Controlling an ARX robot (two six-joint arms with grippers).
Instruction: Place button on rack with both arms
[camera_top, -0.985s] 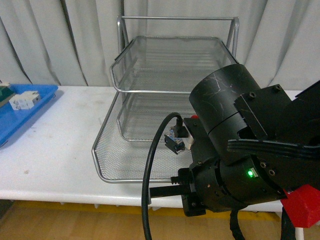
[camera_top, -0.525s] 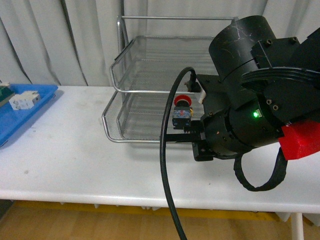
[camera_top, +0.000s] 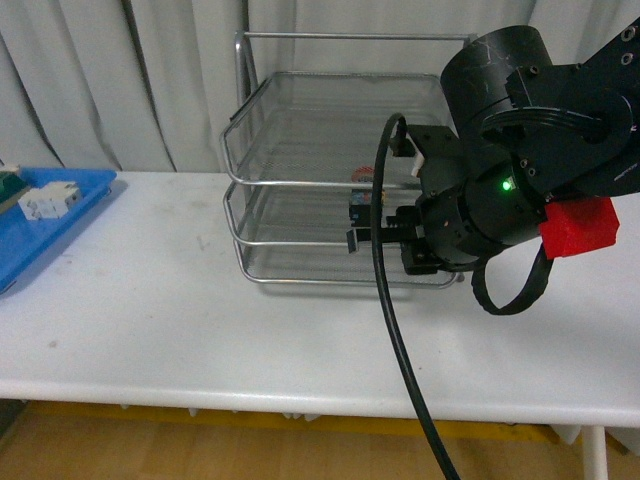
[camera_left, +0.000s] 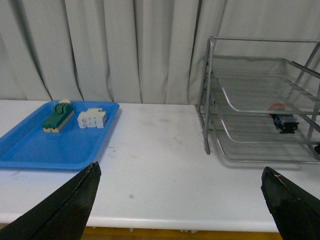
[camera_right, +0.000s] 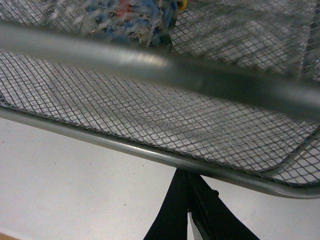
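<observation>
Front view: the button (camera_top: 361, 207) lies on the rack's (camera_top: 300, 150) middle tier — at eleven o'clock from the right gripper (camera_top: 385, 238), whose fingers press together, empty.

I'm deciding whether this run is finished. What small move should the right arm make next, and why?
Probably push the middle tier the last little way into the rack. The button seems to lie inside a tier, the middle tier still sticks out a little, and the closed fingers sit at its rim holding nothing. The left gripper is open.
</observation>
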